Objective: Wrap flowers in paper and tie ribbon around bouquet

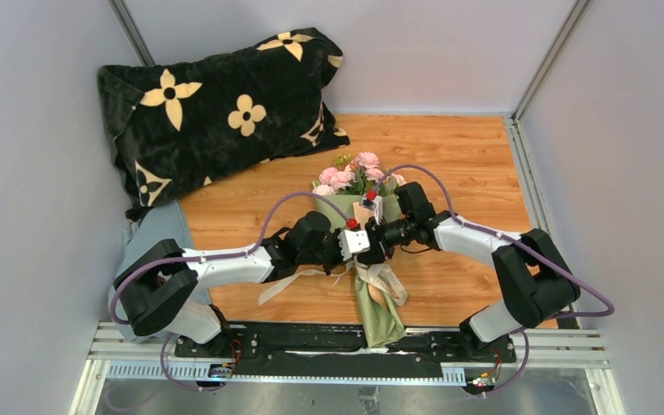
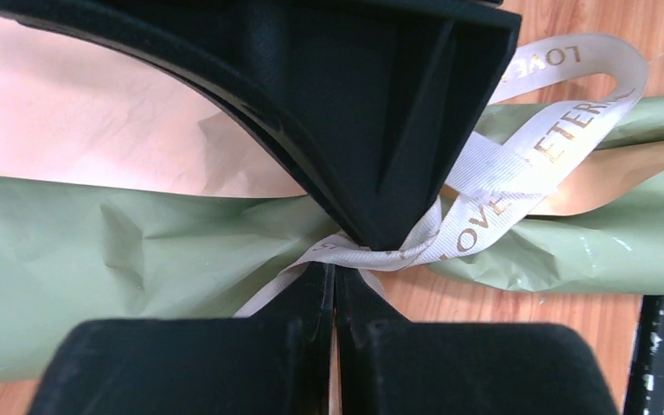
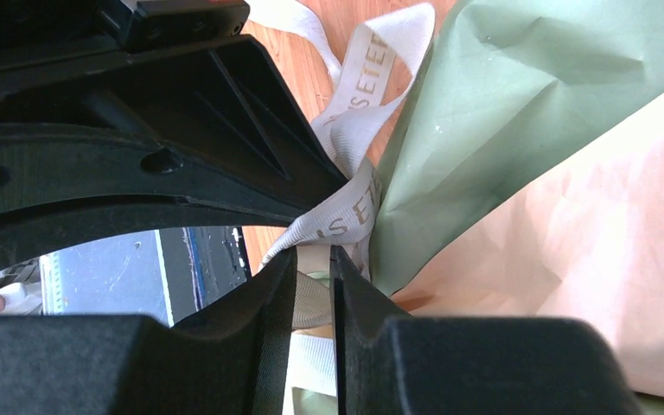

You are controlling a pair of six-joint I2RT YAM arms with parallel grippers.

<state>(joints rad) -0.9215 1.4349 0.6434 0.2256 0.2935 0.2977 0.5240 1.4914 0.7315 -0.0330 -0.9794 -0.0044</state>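
The bouquet [image 1: 379,311] lies on the wooden board, its pink flowers [image 1: 350,175] pointing away from the arms. Olive-green paper [image 2: 95,251] and tan paper [image 2: 69,104] wrap the stems. A cream ribbon [image 2: 519,164] with gold lettering crosses at the bouquet's waist, and its loops trail toward the near edge [image 1: 389,281]. My left gripper [image 2: 335,264] is shut, with the ribbon crossing pinched at its tips. The right gripper [image 3: 313,252] meets it from the other side, jaws a narrow gap apart with a ribbon [image 3: 346,216] strand in that gap. Both grippers [image 1: 365,245] [image 1: 379,235] sit tip to tip over the waist.
A black pillow [image 1: 216,108] with tan flower prints leans at the back left. A pale blue-grey cloth [image 1: 157,229] lies by the left arm's base. The wooden board [image 1: 458,164] ends at grey walls; a metal rail [image 1: 311,346] runs along the near edge.
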